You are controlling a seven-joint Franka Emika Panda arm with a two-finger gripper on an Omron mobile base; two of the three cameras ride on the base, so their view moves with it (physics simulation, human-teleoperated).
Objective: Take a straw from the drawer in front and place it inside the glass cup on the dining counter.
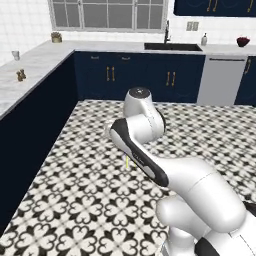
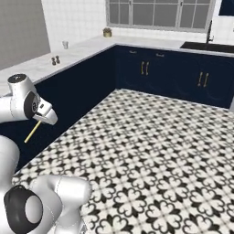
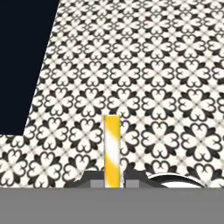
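Note:
My gripper [image 3: 112, 182] is shut on the straw [image 3: 112, 151], a thin yellow-and-white stick that pokes out between the fingertips over the patterned floor. In the right base view the straw [image 2: 33, 130] slants down-left from the gripper [image 2: 41, 120], in front of the navy base of the dining counter [image 2: 45, 64]. A short bit of the straw [image 1: 127, 162] shows beside the forearm. The glass cup [image 1: 16, 55] stands far off on the dining counter [image 1: 35, 65], near its back end; it appears as a small tumbler [image 2: 65, 45] in the right base view too. The drawer is out of view.
Two small shakers [image 1: 20, 75] stand on the dining counter, nearer than the cup. The counter's dark navy base [image 3: 22, 65] lies to the hand's left. Black-and-white tiled floor [image 1: 75, 190] spreads ahead. Back cabinets with a sink [image 1: 172, 47] and a dishwasher [image 1: 220, 80] line the far wall.

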